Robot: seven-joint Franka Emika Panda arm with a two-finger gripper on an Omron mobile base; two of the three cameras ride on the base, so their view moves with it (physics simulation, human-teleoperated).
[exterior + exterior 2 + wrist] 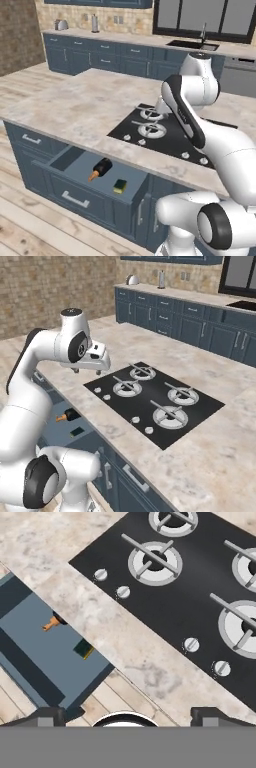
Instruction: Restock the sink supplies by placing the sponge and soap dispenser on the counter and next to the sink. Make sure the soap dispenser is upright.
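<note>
Island worktop (75, 102), beige marbled stone over dark blue cabinets, runs across the near room. Far counter (150, 40) against the tan tile wall, well apart from the island, carries the black sink (192, 45) with its chrome faucet (203, 31) under the dark window. Black gas hob (155, 398) set into the island, 4 burners, a row of small silver knobs along its near edge. White arm bends over the island's near edge, beside the hob. Below that edge, 1 drawer (95, 182) stands pulled out, blue-grey floor inside. Gripper (90, 370) hangs over the worktop near the hob's corner, above and apart from the drawer; in the hand view its 2 dark fingertips (47, 716) sit far apart at the bottom, jaws spread wide, nothing between them. Soap dispenser (101, 168) lies on its side in the drawer, black body toward the island, orange pump pointing out toward the drawer front; partly tucked under the worktop lip as seen from the hand. Sponge (120, 186) lies flat in the same drawer, just beside the dispenser but not touching it, dark green face up with yellow showing at the edge. Neither item is on the far counter. A toaster and a paper towel roll stand on the far counter's left stretch.
</note>
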